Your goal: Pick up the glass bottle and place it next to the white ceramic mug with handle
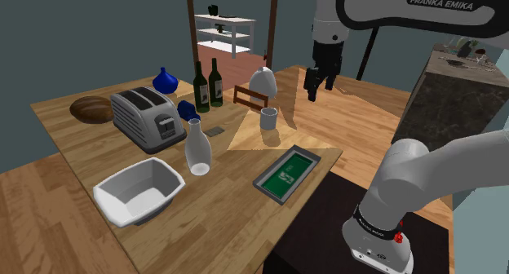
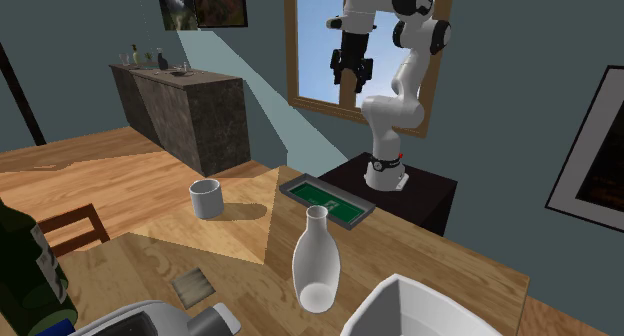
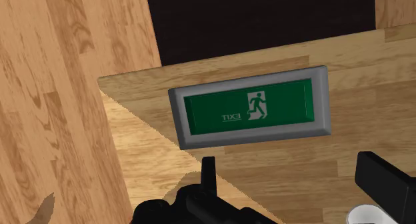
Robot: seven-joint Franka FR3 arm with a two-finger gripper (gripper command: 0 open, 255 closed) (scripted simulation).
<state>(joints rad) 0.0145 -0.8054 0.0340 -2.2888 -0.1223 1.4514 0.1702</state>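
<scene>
Wooden tabletop lies open around mug, exit sign along its edge.

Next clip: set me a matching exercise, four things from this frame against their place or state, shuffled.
Things:
1. bottle
2. mug
3. exit sign
4. gripper

Place or state:
A. lying flat near the table corner
B. in the air, jaws open
C. upright beside the white tub
D. standing past the exit sign's far end in the shoulder view

Pairs: 1-C, 2-D, 3-A, 4-B
</scene>
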